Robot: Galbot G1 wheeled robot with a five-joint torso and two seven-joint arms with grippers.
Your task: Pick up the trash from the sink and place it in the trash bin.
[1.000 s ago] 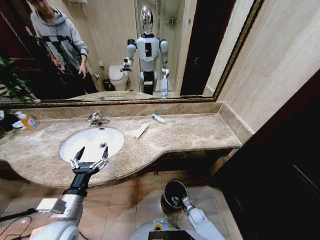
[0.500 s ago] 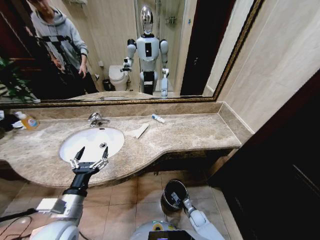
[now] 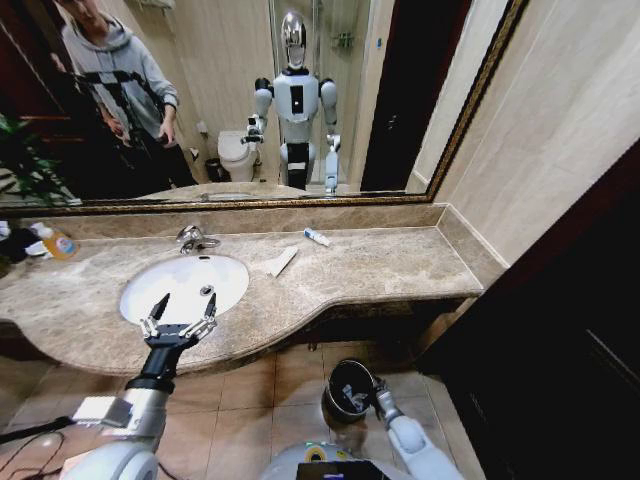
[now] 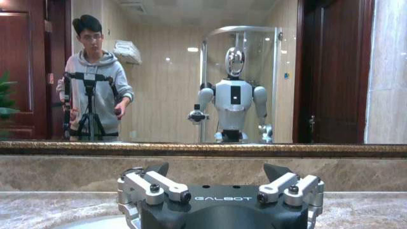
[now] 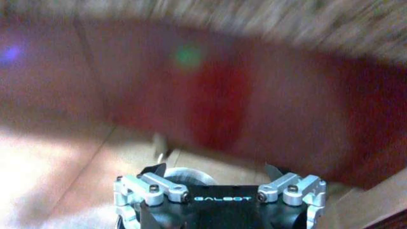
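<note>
Over the near rim of the sink: left claw (image 3: 180,322), fingers spread wide, nothing between them, hovering well above the worktop edge
Left claw from its wrist cam: both fingers (image 4: 156,183) splayed apart, mirror (image 4: 190,71) straight ahead
Sink (image 3: 150,300): white oval basin right in front of the left claw, drain plug (image 3: 206,290) just past its fingertips, can't make out any litter lying in the bowl
Faucet (image 3: 192,238): chrome, on the far side of the basin from the left claw
Worktop (image 3: 380,265): beige marble, runs off to the right of the left claw
Trash on the worktop: folded white paper (image 3: 280,262) beyond the basin and to the right of the left claw, small white tube (image 3: 316,237) with a blue mark farther on near the mirror
Soap bottle (image 3: 58,243): yellow-orange, far off to the left of the left claw by the wall
Right claw (image 3: 379,393): down low by the floor, right against the rim of the trash bin
Right claw state: fingers (image 5: 159,183) apart on its wrist cam, nothing pinched
Trash bin (image 3: 348,392): round, black, on the tiled floor under the worktop, touching or nearly touching the right claw, some pale bits inside
</note>
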